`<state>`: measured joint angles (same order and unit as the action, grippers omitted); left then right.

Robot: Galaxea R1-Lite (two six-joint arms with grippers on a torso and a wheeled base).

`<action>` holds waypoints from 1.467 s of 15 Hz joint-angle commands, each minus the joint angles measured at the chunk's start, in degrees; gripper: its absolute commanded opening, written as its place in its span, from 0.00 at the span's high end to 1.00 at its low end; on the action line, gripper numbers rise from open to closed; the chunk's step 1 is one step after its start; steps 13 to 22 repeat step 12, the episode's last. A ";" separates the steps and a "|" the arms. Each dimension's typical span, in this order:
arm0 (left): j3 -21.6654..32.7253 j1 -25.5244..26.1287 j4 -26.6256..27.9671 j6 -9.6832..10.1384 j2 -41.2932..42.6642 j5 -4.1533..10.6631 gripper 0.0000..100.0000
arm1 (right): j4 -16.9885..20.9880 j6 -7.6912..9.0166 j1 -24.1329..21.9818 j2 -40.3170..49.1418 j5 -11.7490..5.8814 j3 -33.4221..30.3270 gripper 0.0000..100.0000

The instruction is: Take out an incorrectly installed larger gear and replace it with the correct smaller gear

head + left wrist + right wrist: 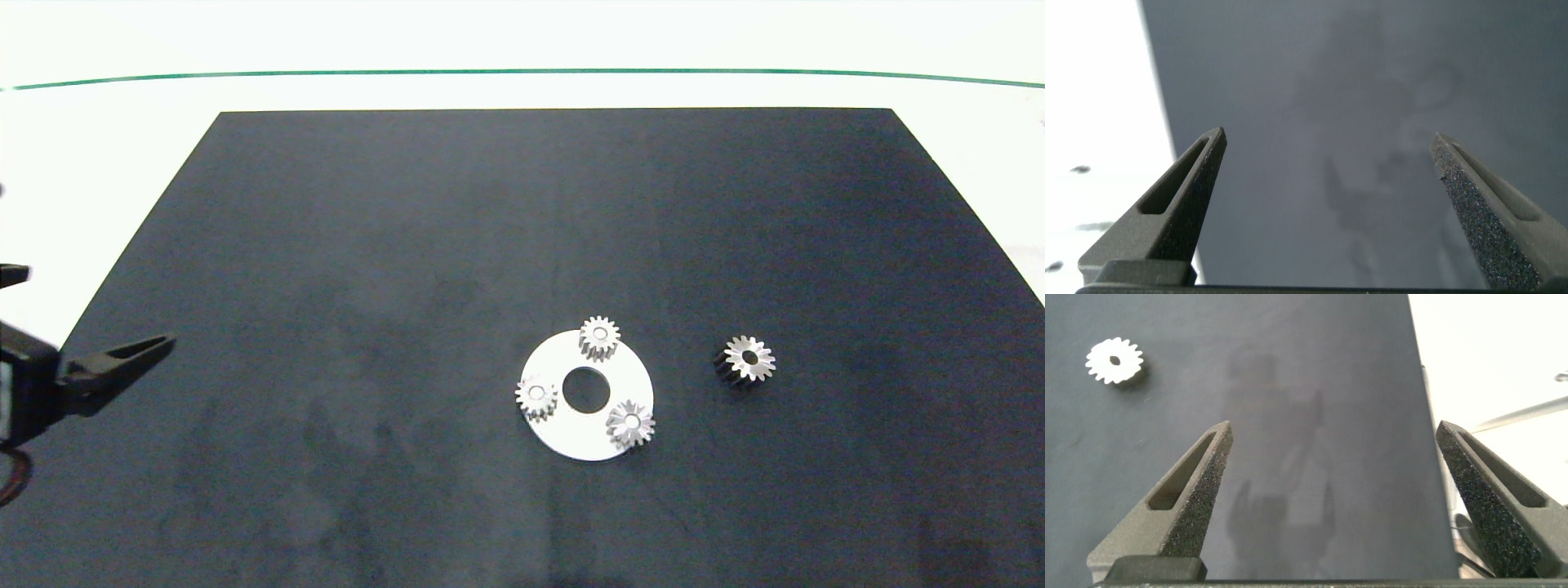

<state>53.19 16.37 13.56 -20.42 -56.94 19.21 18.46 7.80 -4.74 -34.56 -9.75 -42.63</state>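
At the left edge of the dark mat (392, 245), the left hand (1327, 143) hangs well above the mat. Its two grey fingers (1188, 204) are wide apart. It holds nothing and touches nothing. Only bare mat and a strip of the white worktop (1094, 98) show between and beside the fingers.

The right hand (1331, 429) is at the right edge of the mat, and the view from above does not show it. Its fingers (1192, 494) are wide apart too, and there is nothing between them. It touches nothing.

The smaller gear (749, 358) lies flat on the mat, by itself, well apart from both hands. It is bright silver with short teeth and a round hole in the middle. The right wrist view also shows it (1114, 361), well ahead of the fingers.

Near it, towards the left hand, a flat white disc (584, 445) with a round hole lies on the mat. Three gears sit around the disc's rim. The larger gear (630, 423) is the one nearest the front, with sharp teeth like a star. It hangs a little over the rim. The two other small silver gears are one at the back (599, 336) and one on the left side (536, 396).
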 commanded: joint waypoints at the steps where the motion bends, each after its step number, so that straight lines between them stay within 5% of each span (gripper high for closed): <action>1: -0.01 -10.40 4.02 0.03 14.05 0.12 0.00 | 0.09 0.02 -3.17 3.89 -0.27 0.09 0.00; 7: -1.07 -18.13 9.03 0.03 28.47 0.12 0.00 | 0.18 0.55 -4.84 14.35 -2.46 0.09 0.00; 12: -1.51 -20.85 17.38 1.17 40.51 0.04 0.00 | 0.26 2.92 1.40 27.00 -2.64 3.96 0.00; 22: -1.51 -20.85 17.38 1.17 40.51 0.04 0.00 | 0.26 2.92 1.40 27.00 -2.64 3.96 0.00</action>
